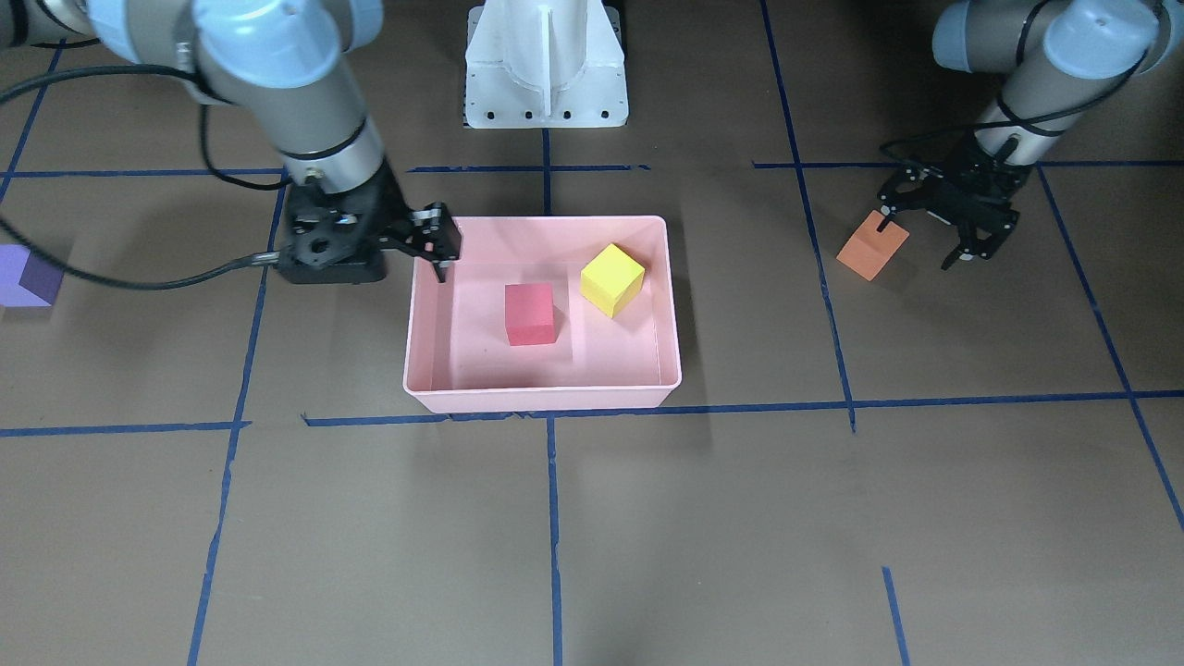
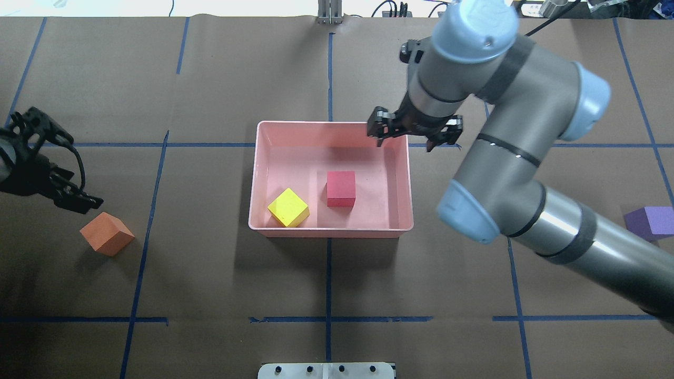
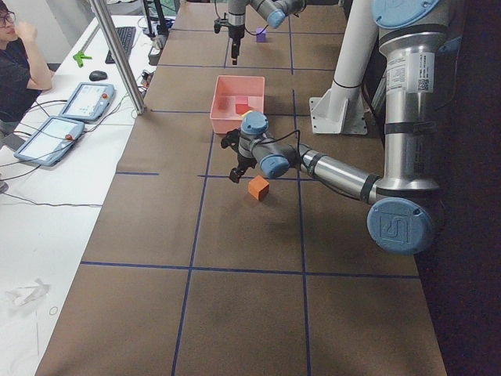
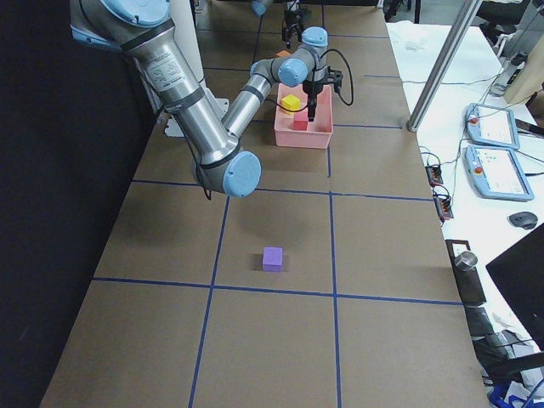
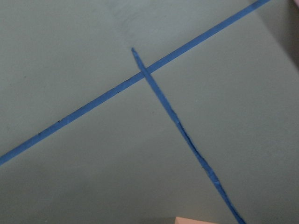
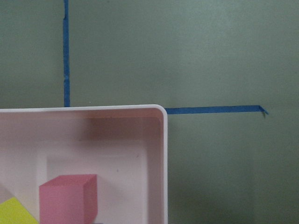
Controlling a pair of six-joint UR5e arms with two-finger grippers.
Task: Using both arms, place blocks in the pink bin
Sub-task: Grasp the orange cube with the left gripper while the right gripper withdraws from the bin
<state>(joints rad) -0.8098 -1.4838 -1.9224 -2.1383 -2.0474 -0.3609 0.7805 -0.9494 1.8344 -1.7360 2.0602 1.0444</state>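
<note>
The pink bin [image 1: 541, 398] [image 2: 329, 232] stands mid-table with the red block [image 1: 529, 314] [image 2: 341, 188] and the yellow block [image 1: 611, 277] [image 2: 288, 207] inside. My right gripper [image 2: 414, 139] is open and empty, above the bin's corner farthest from the robot on its right side; its wrist view shows that corner [image 6: 164, 163] and the red block [image 6: 67, 198]. The orange block [image 1: 872, 245] [image 2: 107, 233] lies on the table at the robot's left. My left gripper [image 1: 925, 240] is open and empty, close beside it. The purple block [image 1: 28, 276] [image 2: 650, 222] lies far at the robot's right.
The white pedestal base [image 1: 546, 65] stands at the robot's table edge behind the bin. Blue tape lines [image 5: 149, 77] grid the brown table. A side table with tablets [image 3: 82, 102] and an operator [image 3: 19, 63] runs along the far side.
</note>
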